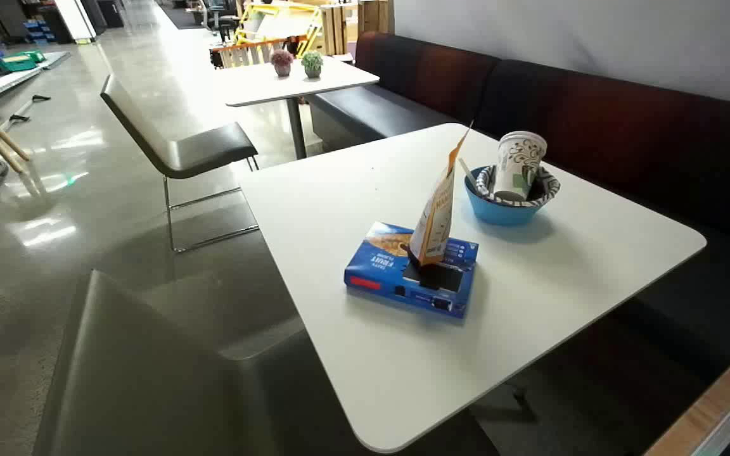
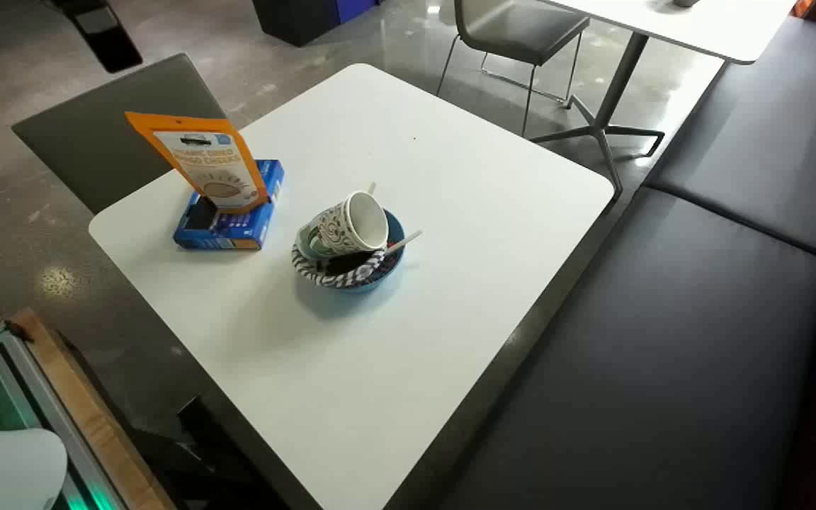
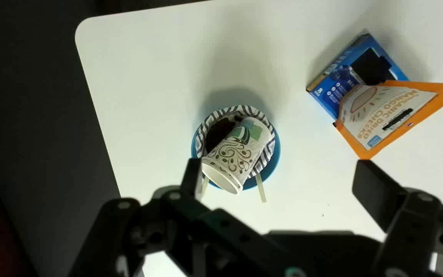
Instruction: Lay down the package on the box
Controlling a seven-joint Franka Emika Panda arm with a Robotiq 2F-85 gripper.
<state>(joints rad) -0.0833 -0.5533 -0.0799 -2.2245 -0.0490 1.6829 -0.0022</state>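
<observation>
a wedge-shaped package (image 2: pixel 218 168), probably plastic, stands on the flat cardboard box (image 1: pixel 390 273); the gripper (image 3: pixel 283 182) has fingers (image 3: pixel 377 192) spread wide.

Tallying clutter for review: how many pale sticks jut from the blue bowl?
2 visible at the blue bowl: in the wrist view, a right stick and a left stick. Others may be hidden.

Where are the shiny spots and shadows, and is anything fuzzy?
In an exterior view, white glare shines on the floor; in both exterior views, a soft shadow lies on the table beside the blue bowl; in the wrist view, the pincer looks dark and a bit fuzzy, but the bag has big letters clear enough to read.
</observation>
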